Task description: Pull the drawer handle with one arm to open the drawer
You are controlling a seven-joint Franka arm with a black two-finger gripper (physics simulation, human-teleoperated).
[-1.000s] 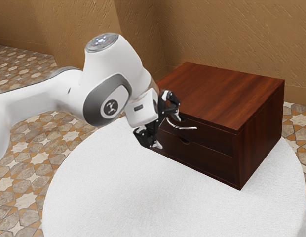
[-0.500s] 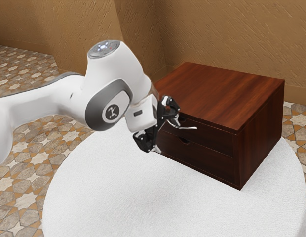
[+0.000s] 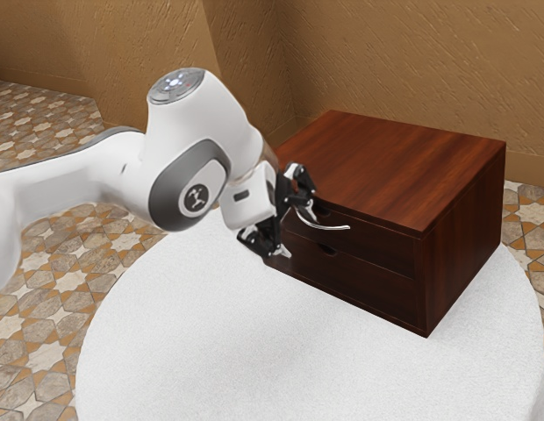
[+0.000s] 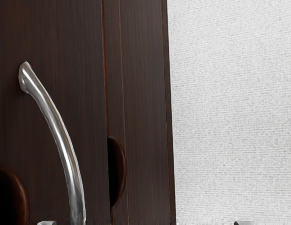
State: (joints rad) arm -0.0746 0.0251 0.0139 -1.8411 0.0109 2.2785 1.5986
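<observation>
Rough brown walls [image 3: 412,53] and a patterned tile floor [image 3: 44,114] surround a round white desk [image 3: 254,351], whose near edge is cut off by the frame. On the desk stands a dark wooden cabinet [image 3: 404,167] with two drawers. The top drawer [image 3: 377,241] carries a curved silver handle [image 3: 325,225], and its front looks level with the lower drawer [image 3: 360,276], so it appears closed.

The white arm [image 3: 184,167] comes in from the exterior view's left, its base out of sight beyond that edge. Its jaws stand wide open at the cabinet's front. One black finger [image 3: 298,178] is above the handle's end nearest the arm and the other is lower, near the cabinet's bottom corner. That end of the handle is partly hidden behind the hand, and I cannot tell whether either finger touches it. The jaws grip nothing.

In the wrist view the handle [image 4: 61,136] curves across the dark wood and runs out of frame. A shadowed notch [image 4: 116,171] sits at the seam between the drawers.
</observation>
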